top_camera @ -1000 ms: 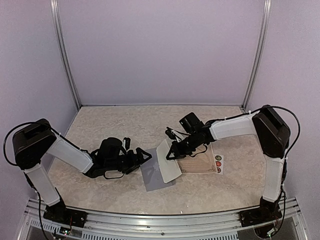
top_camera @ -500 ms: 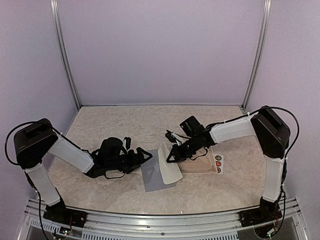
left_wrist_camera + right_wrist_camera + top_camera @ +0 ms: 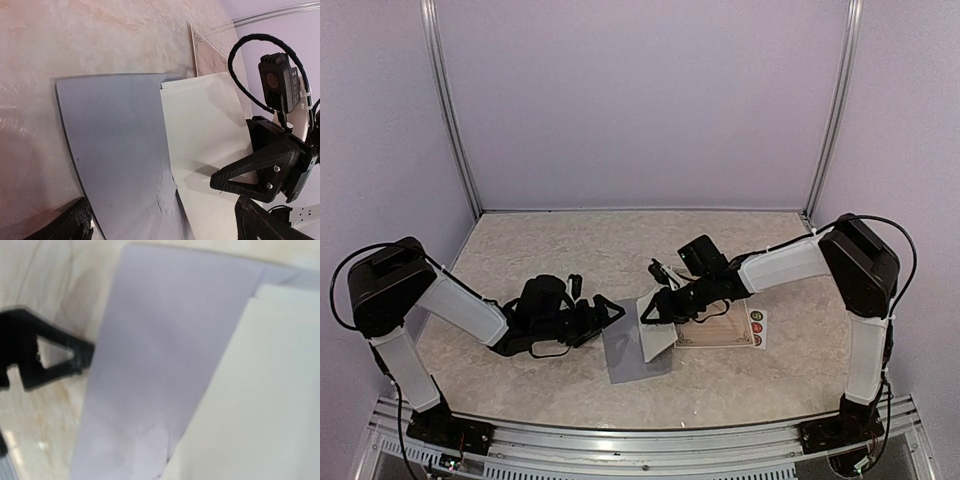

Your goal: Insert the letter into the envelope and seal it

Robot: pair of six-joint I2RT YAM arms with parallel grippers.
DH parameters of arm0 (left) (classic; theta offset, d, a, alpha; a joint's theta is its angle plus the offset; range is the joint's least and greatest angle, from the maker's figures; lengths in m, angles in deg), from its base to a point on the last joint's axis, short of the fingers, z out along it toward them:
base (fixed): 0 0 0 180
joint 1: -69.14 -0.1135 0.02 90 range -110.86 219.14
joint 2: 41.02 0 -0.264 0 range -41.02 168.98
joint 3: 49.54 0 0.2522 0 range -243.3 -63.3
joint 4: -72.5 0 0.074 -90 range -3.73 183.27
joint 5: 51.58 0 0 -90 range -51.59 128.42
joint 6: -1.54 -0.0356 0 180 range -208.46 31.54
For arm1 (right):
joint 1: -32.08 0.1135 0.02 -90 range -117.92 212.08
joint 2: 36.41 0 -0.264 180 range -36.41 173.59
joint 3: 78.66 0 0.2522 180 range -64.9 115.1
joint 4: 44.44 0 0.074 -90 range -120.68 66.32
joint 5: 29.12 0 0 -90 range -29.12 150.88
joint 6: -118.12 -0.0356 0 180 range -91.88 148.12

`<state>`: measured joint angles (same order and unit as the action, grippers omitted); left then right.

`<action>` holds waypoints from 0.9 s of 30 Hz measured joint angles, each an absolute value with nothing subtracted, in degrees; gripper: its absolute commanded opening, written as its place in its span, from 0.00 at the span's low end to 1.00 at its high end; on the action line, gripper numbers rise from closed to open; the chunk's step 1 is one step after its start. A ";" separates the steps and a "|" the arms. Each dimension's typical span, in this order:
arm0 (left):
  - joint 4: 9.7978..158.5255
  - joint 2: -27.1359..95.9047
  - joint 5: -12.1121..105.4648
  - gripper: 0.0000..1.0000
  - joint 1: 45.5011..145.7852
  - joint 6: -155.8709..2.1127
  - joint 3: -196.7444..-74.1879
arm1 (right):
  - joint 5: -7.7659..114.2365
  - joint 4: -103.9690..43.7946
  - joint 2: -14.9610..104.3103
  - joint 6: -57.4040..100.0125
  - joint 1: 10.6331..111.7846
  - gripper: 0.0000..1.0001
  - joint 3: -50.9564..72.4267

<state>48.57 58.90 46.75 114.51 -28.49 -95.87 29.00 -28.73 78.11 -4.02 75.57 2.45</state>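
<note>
On the left, the left fingers (image 3: 70, 227) are spread wide, low at the envelope's (image 3: 622, 352) near-left edge. The grey-blue envelope lies flat on the worktop (image 3: 540, 250), front and centre. The white letter (image 3: 660, 330) overlaps its right side. The right fingers (image 3: 260, 165) are over the letter, but I can't tell whether they're pinching it. Further right lie a bordered sheet (image 3: 720, 330) and a sticker strip (image 3: 757, 328).
</note>
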 measured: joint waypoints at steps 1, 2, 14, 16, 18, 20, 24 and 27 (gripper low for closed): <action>48.55 58.90 46.75 0.95 114.55 -28.49 -95.87 | 29.26 -29.12 78.11 -4.57 75.59 0.30 2.43; 48.55 58.90 46.75 0.95 114.57 -28.49 -95.87 | 29.59 -29.32 78.16 -5.22 75.65 0.19 2.39; 48.11 55.77 46.53 0.96 114.84 -29.22 -92.36 | 27.99 -41.01 78.64 -8.70 75.96 0.00 -5.13; 48.68 54.29 46.56 0.96 114.81 -29.94 -91.13 | 25.83 -45.51 77.68 -8.83 75.96 0.00 -7.89; 49.73 52.93 46.56 0.97 114.57 -30.81 -90.30 | 23.91 -49.25 76.63 -8.85 75.96 0.00 -9.70; 50.63 51.84 46.58 0.97 114.35 -31.60 -89.80 | 21.98 -53.08 75.32 -8.81 75.96 0.00 -11.03; 51.50 49.08 47.04 0.97 113.24 -33.06 -88.62 | 19.07 -59.22 72.23 -8.50 75.96 0.00 -12.87; 49.93 47.66 48.20 0.94 112.61 -33.98 -87.61 | 17.35 -62.12 70.62 -7.96 75.96 0.00 -13.44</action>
<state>49.93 47.66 48.20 112.61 -33.98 -87.61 17.35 -62.12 70.62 -7.96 75.96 -13.44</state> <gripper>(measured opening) 0.972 0.004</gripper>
